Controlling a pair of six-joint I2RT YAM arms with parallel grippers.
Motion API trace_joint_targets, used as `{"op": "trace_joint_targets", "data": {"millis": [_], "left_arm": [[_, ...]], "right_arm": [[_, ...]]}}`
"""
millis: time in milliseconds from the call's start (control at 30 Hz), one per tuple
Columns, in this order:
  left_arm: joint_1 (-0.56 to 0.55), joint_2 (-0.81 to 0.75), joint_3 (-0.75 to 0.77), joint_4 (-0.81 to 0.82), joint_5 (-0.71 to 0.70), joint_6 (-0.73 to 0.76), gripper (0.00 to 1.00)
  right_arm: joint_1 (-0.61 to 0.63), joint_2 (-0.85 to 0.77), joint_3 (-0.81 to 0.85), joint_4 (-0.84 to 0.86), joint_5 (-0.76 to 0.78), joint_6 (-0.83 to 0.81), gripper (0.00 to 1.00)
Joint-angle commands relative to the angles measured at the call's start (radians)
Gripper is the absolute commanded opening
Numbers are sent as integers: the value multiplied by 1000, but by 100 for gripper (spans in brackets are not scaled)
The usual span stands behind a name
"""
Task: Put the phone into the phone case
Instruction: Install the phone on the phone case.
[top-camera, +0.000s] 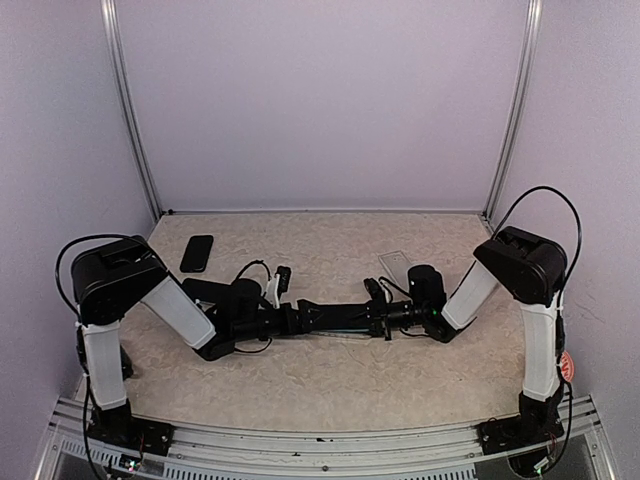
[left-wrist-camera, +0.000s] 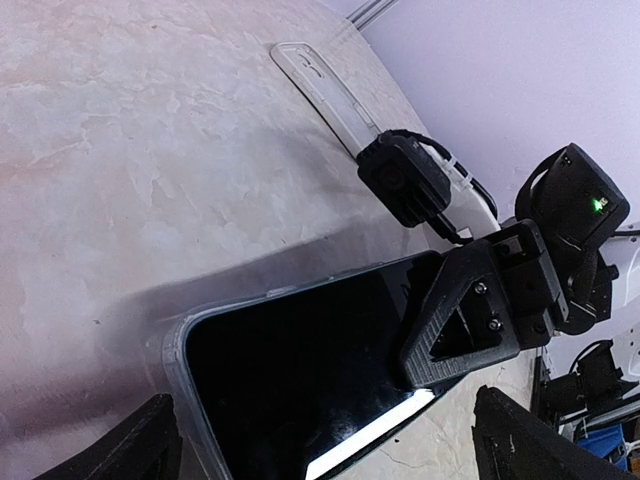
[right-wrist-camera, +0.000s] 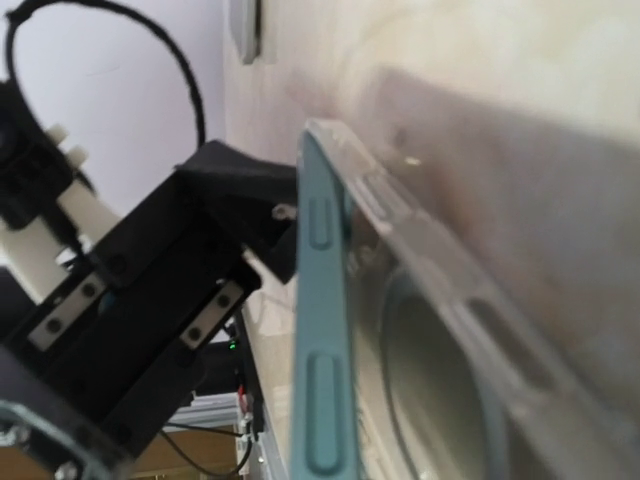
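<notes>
The phone (left-wrist-camera: 300, 370), a black-screened slab with a teal edge (right-wrist-camera: 320, 330), hangs low over the table between both arms (top-camera: 340, 318). The clear phone case (right-wrist-camera: 440, 330) with its ring mark gapes away from the phone's back toward my right gripper, and its translucent rim (left-wrist-camera: 175, 360) wraps the phone's near end. My right gripper (top-camera: 375, 315) is shut on the phone's far end, one finger (left-wrist-camera: 470, 320) lying on the screen. My left gripper (left-wrist-camera: 335, 445) is open, its fingertips (left-wrist-camera: 150, 440) standing wide on either side of the phone's near end; bare table shows beside the right one.
A second black phone (top-camera: 197, 252) lies flat at the back left. Another clear shell (top-camera: 400, 262) lies on the table behind the right wrist, also in the left wrist view (left-wrist-camera: 330, 90). Purple walls close in the table on three sides.
</notes>
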Motion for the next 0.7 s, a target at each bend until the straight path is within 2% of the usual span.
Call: {"op": "trace_joint_targets", "data": {"millis": [0, 233, 667], "left_arm": [[11, -23, -28, -21, 29, -13, 99], [24, -61, -33, -40, 36, -15, 99], [32, -31, -15, 143, 247, -59, 98]], "right_arm": [[7, -59, -21, 156, -44, 12, 0], [4, -94, -31, 172, -48, -38, 0], [21, -94, -39, 172, -89, -126, 0]]}}
